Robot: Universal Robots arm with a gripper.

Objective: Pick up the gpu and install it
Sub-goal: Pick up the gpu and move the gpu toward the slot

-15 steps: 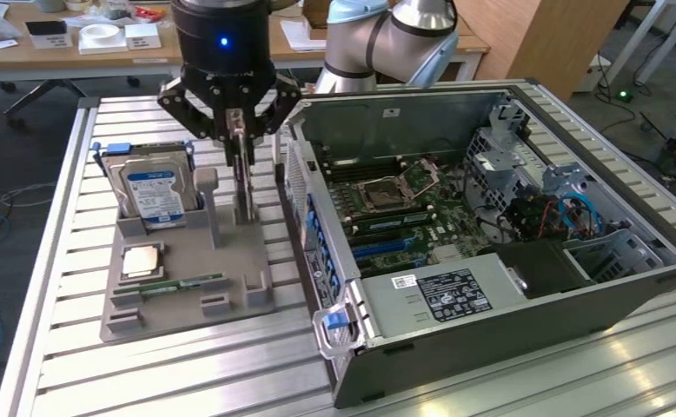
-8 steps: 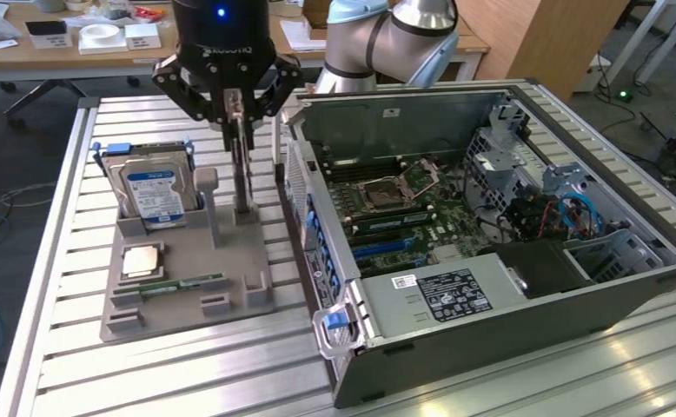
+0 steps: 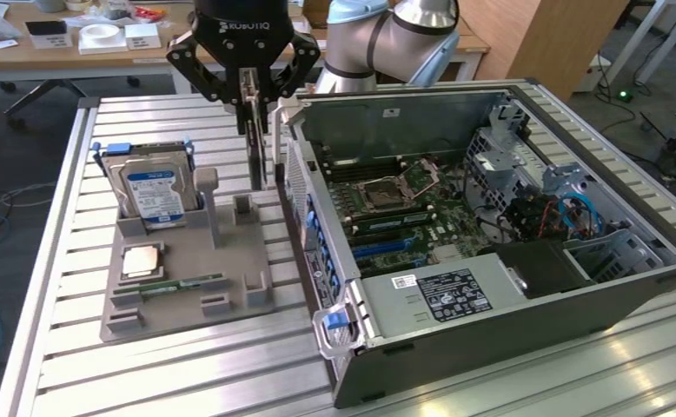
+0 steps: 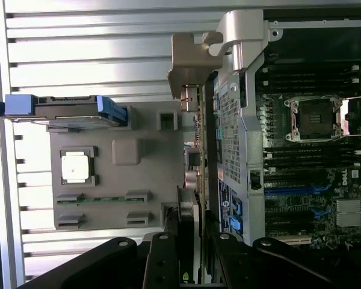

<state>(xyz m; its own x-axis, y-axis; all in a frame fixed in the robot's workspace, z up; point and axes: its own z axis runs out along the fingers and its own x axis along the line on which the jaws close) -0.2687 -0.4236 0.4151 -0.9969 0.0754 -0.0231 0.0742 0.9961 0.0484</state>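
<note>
The gpu (image 3: 255, 143) hangs edge-on, a thin dark card held upright above the back right corner of the grey fixture (image 3: 228, 300). My gripper (image 3: 248, 94) is shut on its top edge. The card sits just off the outer wall of the open computer case (image 3: 350, 300), on the exterior view's left of it. In the wrist view the gpu (image 4: 191, 180) runs away from my gripper (image 4: 189, 247), and its silver end bracket (image 4: 189, 57) is at the far end, beside the case's rear panel. The motherboard (image 3: 402, 204) lies exposed inside the case.
On the grey fixture stand a silver hard drive with a blue-white label (image 3: 153, 193), a processor chip (image 3: 141, 259) and a narrow green memory stick (image 3: 184, 284). The case's upright wall and blue latch (image 3: 335, 320) are close to the card. A desk with clutter (image 3: 95, 35) stands behind.
</note>
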